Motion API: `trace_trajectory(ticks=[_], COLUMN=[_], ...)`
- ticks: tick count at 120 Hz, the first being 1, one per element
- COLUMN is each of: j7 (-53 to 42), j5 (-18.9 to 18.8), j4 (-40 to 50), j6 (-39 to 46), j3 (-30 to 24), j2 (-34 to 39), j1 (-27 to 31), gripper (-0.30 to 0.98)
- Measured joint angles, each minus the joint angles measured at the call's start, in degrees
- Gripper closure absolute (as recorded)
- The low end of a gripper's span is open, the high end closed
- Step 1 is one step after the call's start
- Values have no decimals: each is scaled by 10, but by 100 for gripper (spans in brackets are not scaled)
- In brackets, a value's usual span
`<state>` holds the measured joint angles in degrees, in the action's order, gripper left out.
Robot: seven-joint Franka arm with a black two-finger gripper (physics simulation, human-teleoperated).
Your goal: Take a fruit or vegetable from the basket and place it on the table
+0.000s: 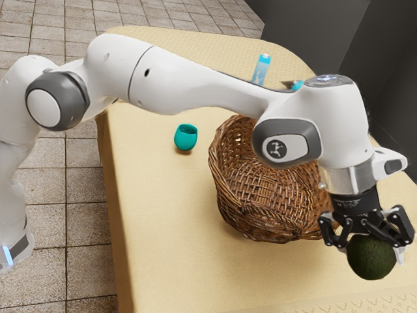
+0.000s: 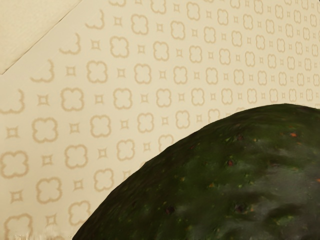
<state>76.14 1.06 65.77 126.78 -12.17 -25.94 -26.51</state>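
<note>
We judged the pick done and the placing in hand: our gripper (image 1: 371, 251) held the avocado (image 1: 371, 258) between its two fingers, which stood well apart, closed only as far as the fruit's width allowed. The avocado was outside the basket (image 1: 226, 193), beside it and apparently above the worktop (image 1: 159, 228), though we could not tell how high. The next move called for easing it down into the basket, then opening gently, lest it roll. Our arm (image 1: 179, 81) reached out across the basket, its wrist bent so that the hand pointed down.
</note>
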Motion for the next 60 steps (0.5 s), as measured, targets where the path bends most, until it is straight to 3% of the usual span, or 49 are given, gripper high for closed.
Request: trace_trajectory(ticks=[13, 45, 60], j7=[46, 227, 308], j5=[19, 35, 59], j4=[31, 36, 37], j6=[-21, -153, -217], j3=[2, 1, 6], j2=[41, 113, 128], j1=[-1, -22, -19], gripper=[28, 19, 17])
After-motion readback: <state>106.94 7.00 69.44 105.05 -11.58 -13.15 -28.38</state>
